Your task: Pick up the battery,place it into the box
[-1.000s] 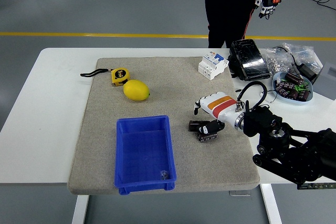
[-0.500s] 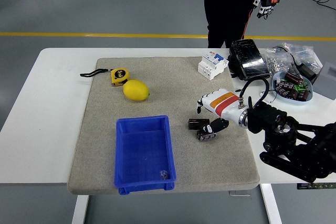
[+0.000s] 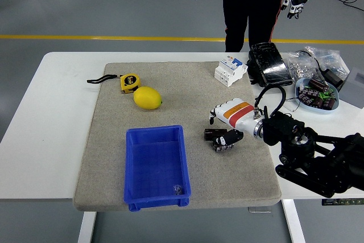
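The battery [image 3: 212,134], a small black block, lies on the grey mat [image 3: 114,140] just right of the blue box [image 3: 156,166]. A second small dark piece [image 3: 223,145] lies right beside it, at its lower right. My right hand [image 3: 222,128], white with an orange band, hovers over the battery. Its fingers [image 3: 213,115] hang above and behind the battery, and its thumb sits at the battery's right end. The hand is open and the battery rests on the mat. The box holds only a tiny speck near its front. My left arm is out of view.
A lemon [image 3: 148,98] and a yellow tape measure [image 3: 129,82] lie at the mat's back left. A white circuit breaker [image 3: 230,71], a black device [image 3: 267,64], plastic bags [image 3: 310,61] and a bowl of parts [image 3: 317,96] crowd the back right. A person stands beyond the table, gloved hands raised.
My right hand drew back to the right half a second ago and has now come back left over the battery. The battery has not moved.
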Tool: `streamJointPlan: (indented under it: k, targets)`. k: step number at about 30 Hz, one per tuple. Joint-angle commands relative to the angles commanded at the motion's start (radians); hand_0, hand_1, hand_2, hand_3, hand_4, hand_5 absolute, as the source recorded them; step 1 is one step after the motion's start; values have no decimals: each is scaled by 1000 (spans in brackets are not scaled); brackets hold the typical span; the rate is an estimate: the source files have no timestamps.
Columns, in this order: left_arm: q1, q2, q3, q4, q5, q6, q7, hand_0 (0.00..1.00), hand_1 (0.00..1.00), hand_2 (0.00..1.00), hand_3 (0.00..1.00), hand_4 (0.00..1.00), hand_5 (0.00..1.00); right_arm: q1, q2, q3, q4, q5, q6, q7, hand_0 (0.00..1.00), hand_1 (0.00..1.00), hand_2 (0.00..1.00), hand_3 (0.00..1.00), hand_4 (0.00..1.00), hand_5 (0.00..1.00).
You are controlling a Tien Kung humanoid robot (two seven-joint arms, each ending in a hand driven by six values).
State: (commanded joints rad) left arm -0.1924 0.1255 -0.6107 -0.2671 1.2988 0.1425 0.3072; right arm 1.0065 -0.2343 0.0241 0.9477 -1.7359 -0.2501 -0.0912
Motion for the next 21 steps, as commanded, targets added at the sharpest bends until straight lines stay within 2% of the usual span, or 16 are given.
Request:
streamJointPlan:
  k: [4,11,17,21]
  targets:
    - [-3,2,-3,0,5,0,2,645,641,646,582,628,580,11,14,18,-22,-15,33,7,550,624,724,626,851,391]
    - [-11,5,-2,1,4,4,3,645,640,646,582,628,580,30,19,16,-35,-11,30,8,549,624,724,628,852,394]
    - [-15,8,0,3,-2,9,3,645,640,645,582,628,580,40,12,59,-22,-70,110,30,549,624,724,628,852,393]
    - [-18,9,0,3,1,10,4,645,639,644,580,628,580,43,22,72,-31,-82,131,37,550,624,724,628,852,394]
